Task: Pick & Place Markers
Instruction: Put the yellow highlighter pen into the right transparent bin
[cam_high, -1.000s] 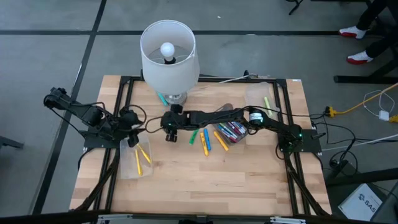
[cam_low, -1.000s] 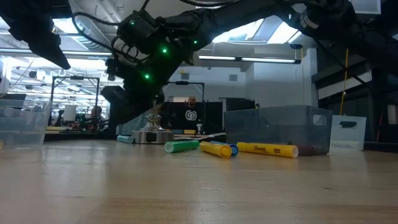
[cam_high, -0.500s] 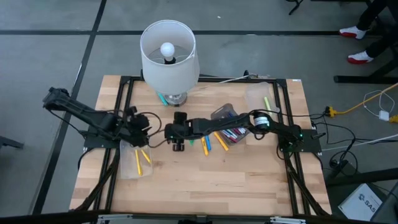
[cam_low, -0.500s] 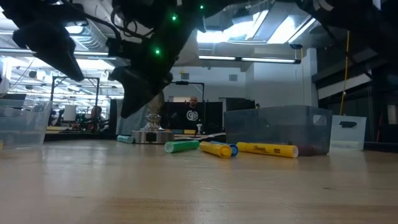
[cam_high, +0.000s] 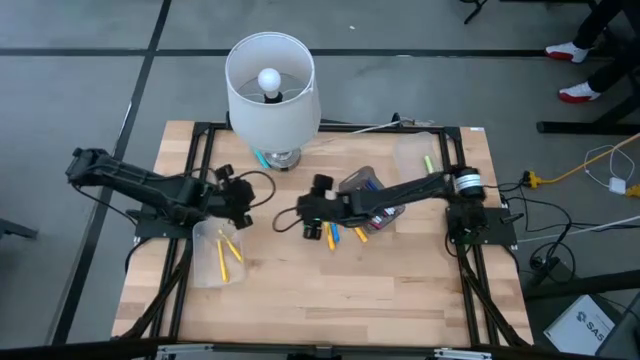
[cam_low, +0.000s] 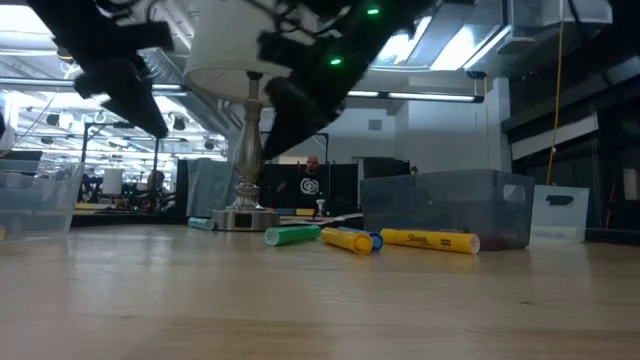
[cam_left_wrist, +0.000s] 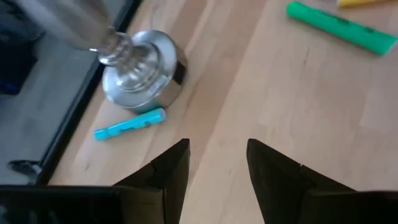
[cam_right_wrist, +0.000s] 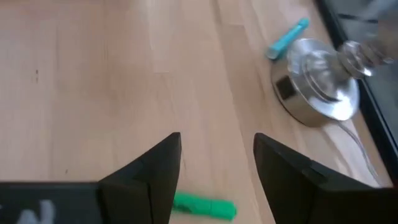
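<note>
Several markers lie loose on the wood at mid-table: a green one (cam_low: 292, 235), a yellow one, another yellow one (cam_low: 430, 240) and a blue one (cam_high: 331, 235). A teal marker (cam_left_wrist: 129, 124) lies beside the lamp base (cam_left_wrist: 140, 71). My left gripper (cam_left_wrist: 217, 146) hovers open left of the middle (cam_high: 240, 200), aimed at bare wood short of the lamp base. My right gripper (cam_right_wrist: 217, 140) hovers open above the table's middle (cam_high: 308, 218), just left of the loose markers, with the green marker (cam_right_wrist: 204, 206) under its fingers. Neither holds anything.
A white-shaded lamp (cam_high: 272, 85) stands at the far middle. A clear bin (cam_high: 372, 200) with markers sits right of centre, another (cam_high: 420, 160) at the far right holds a yellow-green marker, and a third (cam_high: 220, 255) at the near left holds yellow markers. Bare wood lies along the near edge.
My right gripper has drawn back toward the table's right edge and risen, from in front of the lamp base to just left of the loose markers. My left gripper has gone toward the table's middle, rolling as it went. Both stay open and no marker has moved.
</note>
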